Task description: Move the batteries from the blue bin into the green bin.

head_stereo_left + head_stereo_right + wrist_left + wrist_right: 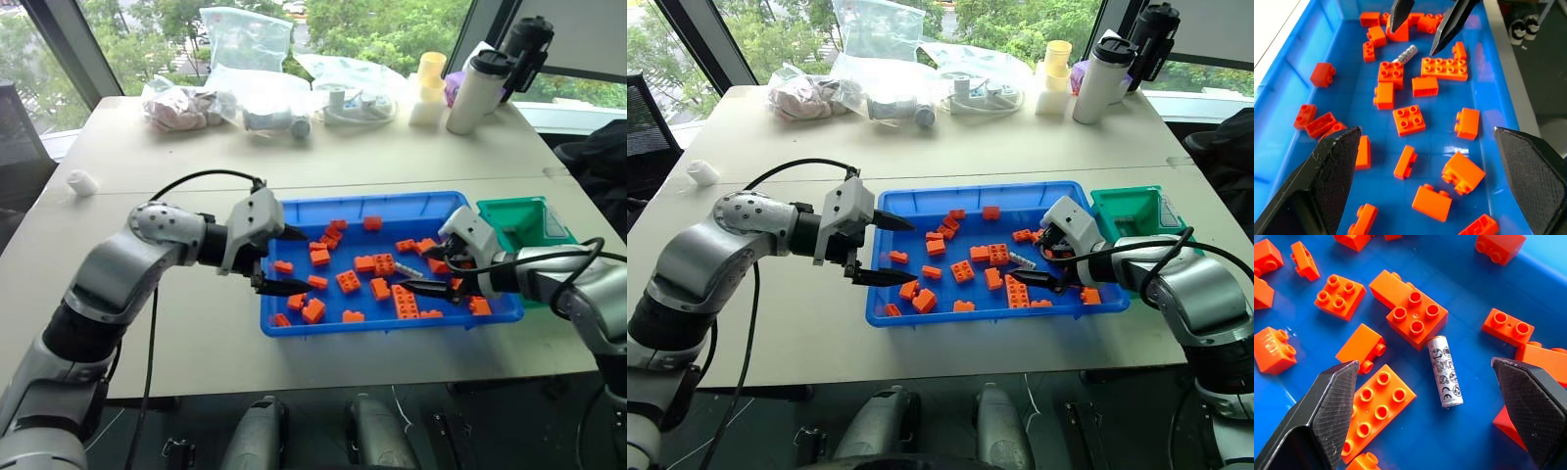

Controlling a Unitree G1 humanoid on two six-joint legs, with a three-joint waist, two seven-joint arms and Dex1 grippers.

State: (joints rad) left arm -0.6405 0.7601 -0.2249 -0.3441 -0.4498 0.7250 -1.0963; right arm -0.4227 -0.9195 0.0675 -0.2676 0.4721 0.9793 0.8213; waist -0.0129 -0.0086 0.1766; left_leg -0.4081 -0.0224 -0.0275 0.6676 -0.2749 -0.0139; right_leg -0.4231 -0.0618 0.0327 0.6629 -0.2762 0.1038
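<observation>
battery [1445,371] lay flat on the floor of the blue bin [294,326], toward its right end, with nothing gripping it. i saw my right gripper [1435,421] hanging just above it with its two black fingers [1327,406] spread wide, holding nothing, the battery between them in the wrist view. orange bricks [1417,314] sat close round it, one nearly touching its upper end. my left gripper [279,259] hovered over the bin's left end, fingers [1332,166] wide apart too and empty, above more scattered bricks. the green bin [519,220] stood just beside the blue bin's right end on the table [176,166].
</observation>
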